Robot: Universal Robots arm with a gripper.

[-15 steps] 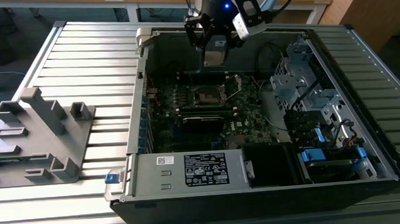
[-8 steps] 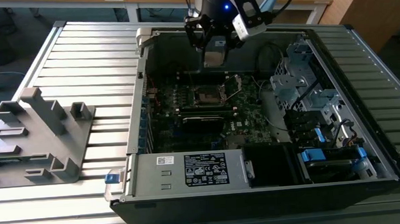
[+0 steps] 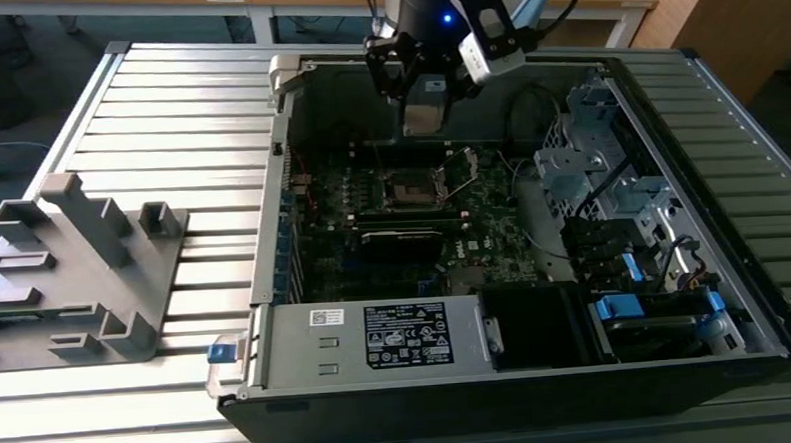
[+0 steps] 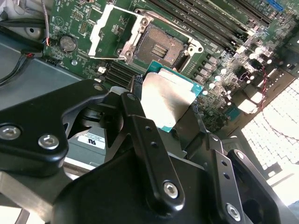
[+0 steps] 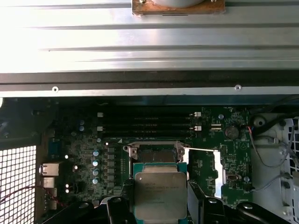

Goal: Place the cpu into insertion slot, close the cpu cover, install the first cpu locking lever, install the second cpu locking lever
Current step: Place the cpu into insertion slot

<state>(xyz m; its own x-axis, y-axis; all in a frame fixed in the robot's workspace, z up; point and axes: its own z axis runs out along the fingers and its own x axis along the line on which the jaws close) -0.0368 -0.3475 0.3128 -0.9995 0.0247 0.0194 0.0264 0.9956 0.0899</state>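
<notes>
My gripper [image 3: 425, 108] hangs inside the open computer case, above the green motherboard [image 3: 497, 242]. It is shut on the cpu [image 4: 166, 100], a flat square chip with a dull grey top and green edge. Both black fingers [image 4: 140, 126] press its opposite sides, as the first wrist view also shows on the cpu [image 5: 160, 196]. The insertion slot [image 4: 159, 46] lies bare a short way from the chip, its dark centre exposed. In the first wrist view the insertion slot [image 5: 156, 154] is partly hidden behind the chip. The silvery cpu cover [image 4: 112, 32] stands swung open beside the slot.
Long memory slots [image 5: 147, 122] run beside the socket. The case wall [image 3: 286, 156] stands on the exterior view's left and a drive cage [image 3: 593, 163] with cables on its right. A labelled power supply [image 3: 374, 338] fills the front. A grey fixture [image 3: 77, 265] sits on the table.
</notes>
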